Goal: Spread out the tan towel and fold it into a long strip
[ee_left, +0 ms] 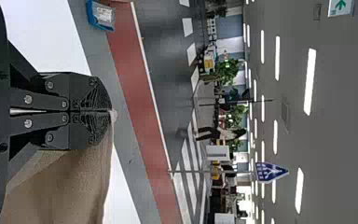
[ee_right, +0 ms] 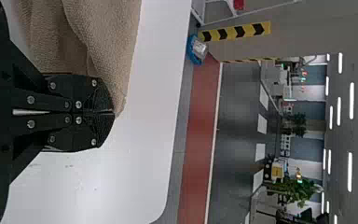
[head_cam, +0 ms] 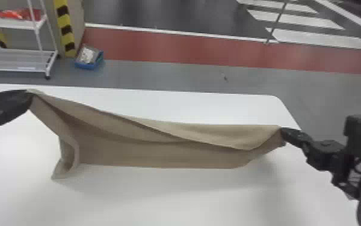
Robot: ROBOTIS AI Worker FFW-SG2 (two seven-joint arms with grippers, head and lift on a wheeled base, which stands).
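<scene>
L end effector (ee_left: 110, 111) & R end effector (ee_right: 113, 112) pinch opp. ends of tan towel (head_cam: 158, 154); prob. spreading step. Next: lay flat on tabletop (head_cam: 174, 201), then fold.

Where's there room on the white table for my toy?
The biggest bare patch of the white table is in front of the tan towel, nearest the robot. A narrower one lies between towel and far table edge. The middle is crowded: the towel stretches there from left gripper to right gripper.

Tan towel (ee_right: 109, 42) pinched between jaws
</scene>
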